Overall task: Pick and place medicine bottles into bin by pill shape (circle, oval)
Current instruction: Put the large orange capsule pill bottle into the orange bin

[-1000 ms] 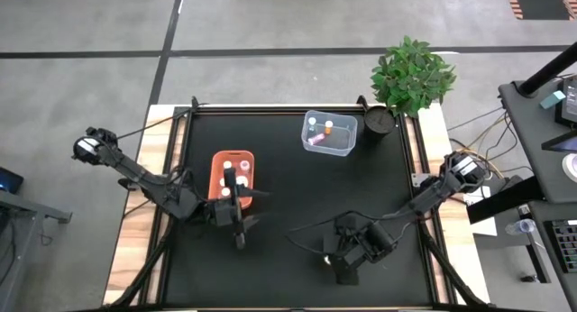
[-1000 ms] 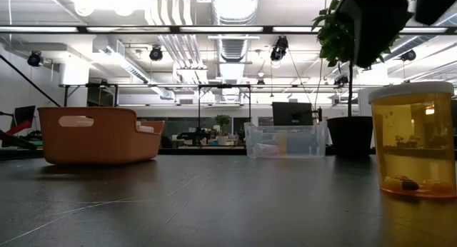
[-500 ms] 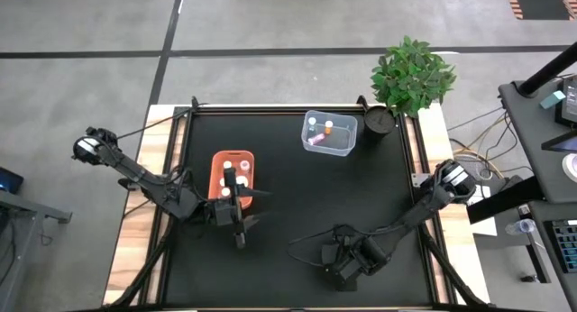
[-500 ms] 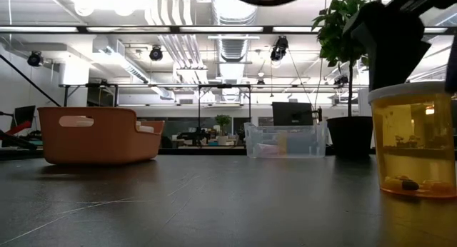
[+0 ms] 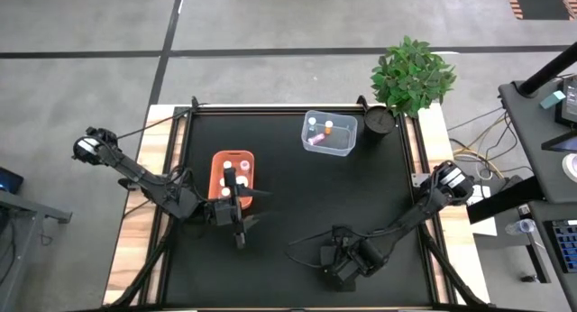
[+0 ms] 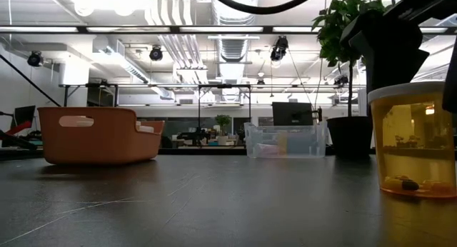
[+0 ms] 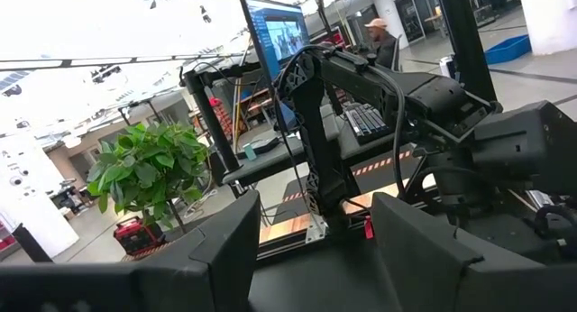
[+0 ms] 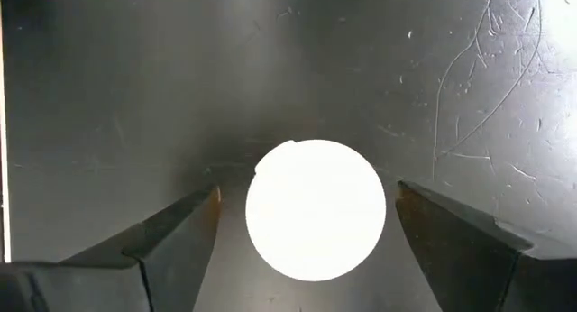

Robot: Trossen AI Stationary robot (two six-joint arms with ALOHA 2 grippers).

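An amber medicine bottle (image 6: 413,140) with a white cap (image 8: 315,209) stands upright on the black table near its near edge. My right gripper (image 8: 306,197) is open and points straight down over it, with a finger on either side of the cap and clear of it. In the high view the right gripper (image 5: 336,269) hides the bottle. My left gripper (image 5: 252,207) is open and empty, low beside the orange bin (image 5: 219,159). That bin holds white-capped bottles (image 5: 242,168). The clear bin (image 5: 343,142) holds a few bottles (image 5: 328,126).
A plant (image 5: 411,76) in a dark round pot (image 5: 377,120) stands at the table's far right corner, beside the clear bin. A cable (image 5: 311,229) loops over the table left of my right arm. Bare black table lies between the two bins and the near edge.
My right gripper has moved down and a little toward the table's near edge, coming over the amber bottle, and its arm has folded lower. The bottle has stayed where it was.
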